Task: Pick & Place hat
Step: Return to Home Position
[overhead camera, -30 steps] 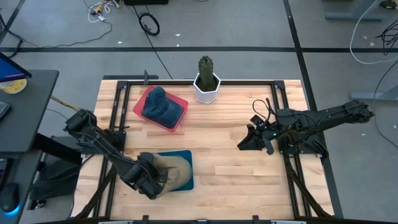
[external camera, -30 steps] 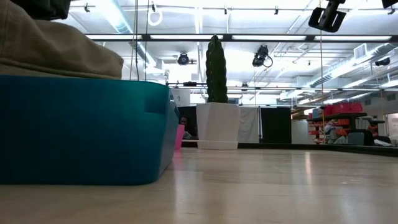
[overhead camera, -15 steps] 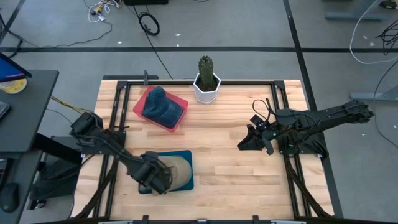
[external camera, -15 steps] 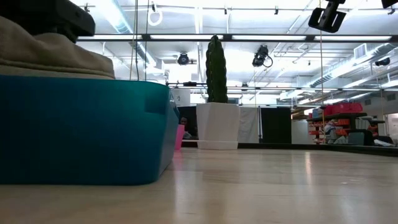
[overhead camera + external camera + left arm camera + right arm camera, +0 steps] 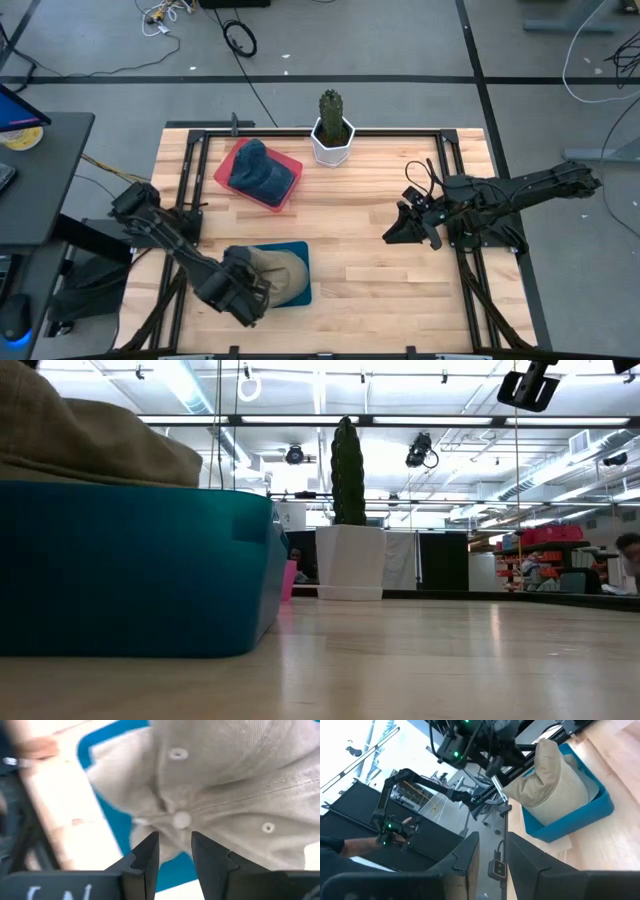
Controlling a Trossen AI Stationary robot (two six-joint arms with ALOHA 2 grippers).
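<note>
The soft tan corduroy cap (image 5: 286,274) lies in the rectangular blue plastic bin (image 5: 303,250) at the near left of the pale wooden surface (image 5: 370,280). It is heaped above the rim, as the low view shows. The left gripper (image 5: 240,292) hangs just over the bin's near-left corner. In the left wrist view its fingers (image 5: 145,857) are released, with a narrow gap between them and nothing in it, and the crown button of the cap sits just beyond the tips. The heap may be more than one cap, but the folds do not let the layers be counted.

The navy knitted-looking cap (image 5: 260,168) sits in the pink plastic bin (image 5: 224,172) toward the far left. Beside that bin is a green cactus in a white pot (image 5: 332,142).

The right gripper (image 5: 393,232) waits above the surface's right side, well apart from both bins. Its fingers are slightly parted and empty.

By these pictures the sorting looks done and only the arm's retreat is left.

The tan cap is likely light and limp. It would fold and sag when lifted, and loose cloth could drag on the fingers as they rise. The stiffer brim, or a gathered pinch of crown near the button, would give the surest hold.
</note>
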